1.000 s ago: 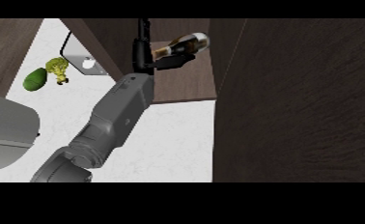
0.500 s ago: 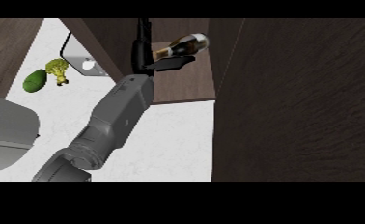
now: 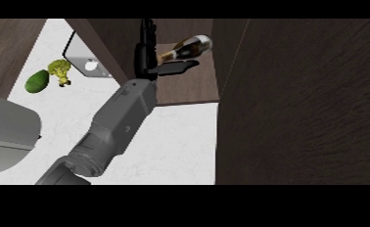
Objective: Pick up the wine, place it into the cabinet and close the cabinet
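Upper centre: wine (image 3: 186, 48) lies tilted inside the cabinet (image 3: 189, 86). Left hand (image 3: 160, 63) just beside it, fingers straight, thumb below the bottle; contact unclear. Avocado (image 3: 37, 81) and a yellow-green item (image 3: 60, 71) on the counter (image 3: 170, 143), upper left.

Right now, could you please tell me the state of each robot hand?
Left robot hand: open, fingers straight beside the wine bottle.
Right robot hand: not in view.
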`<move>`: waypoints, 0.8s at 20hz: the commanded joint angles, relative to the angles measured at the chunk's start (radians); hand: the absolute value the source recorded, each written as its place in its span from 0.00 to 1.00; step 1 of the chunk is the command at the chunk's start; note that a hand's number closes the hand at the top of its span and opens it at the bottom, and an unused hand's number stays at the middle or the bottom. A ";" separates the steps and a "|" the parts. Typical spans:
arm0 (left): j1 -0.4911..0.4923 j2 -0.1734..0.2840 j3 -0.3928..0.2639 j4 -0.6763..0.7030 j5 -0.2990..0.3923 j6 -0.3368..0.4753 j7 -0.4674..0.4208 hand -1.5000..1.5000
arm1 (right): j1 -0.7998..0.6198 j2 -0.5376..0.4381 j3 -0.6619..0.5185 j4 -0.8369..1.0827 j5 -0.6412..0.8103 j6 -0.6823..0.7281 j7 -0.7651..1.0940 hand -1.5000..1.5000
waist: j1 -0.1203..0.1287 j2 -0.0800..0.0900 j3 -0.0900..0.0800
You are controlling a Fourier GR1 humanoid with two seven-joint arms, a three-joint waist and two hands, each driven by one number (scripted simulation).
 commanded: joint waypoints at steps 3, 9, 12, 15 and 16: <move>0.158 0.001 -0.150 -0.135 0.115 0.047 0.029 0.00 | 0.001 -0.002 -0.022 -0.048 -0.020 -0.019 0.023 0.00 | 0.027 -0.004 -0.003; 0.324 0.001 -0.392 -0.439 0.220 0.217 0.074 0.00 | 0.048 -0.005 -0.020 -0.113 -0.021 -0.036 0.061 0.00 | 0.049 -0.006 -0.003; 0.429 0.001 -0.515 -0.597 0.245 0.335 0.075 0.00 | -0.021 0.001 -0.004 -0.078 0.025 -0.065 0.064 0.00 | 0.061 -0.007 -0.004; 0.511 0.001 -0.553 -0.727 0.169 0.408 0.070 0.00 | 0.064 0.000 -0.001 -0.103 0.029 -0.035 0.023 0.00 | 0.074 -0.008 -0.003; 0.520 0.001 -0.573 -0.746 0.179 0.399 0.079 0.00 | 0.115 -0.020 -0.017 -0.189 0.000 -0.030 0.054 0.00 | 0.065 -0.009 -0.003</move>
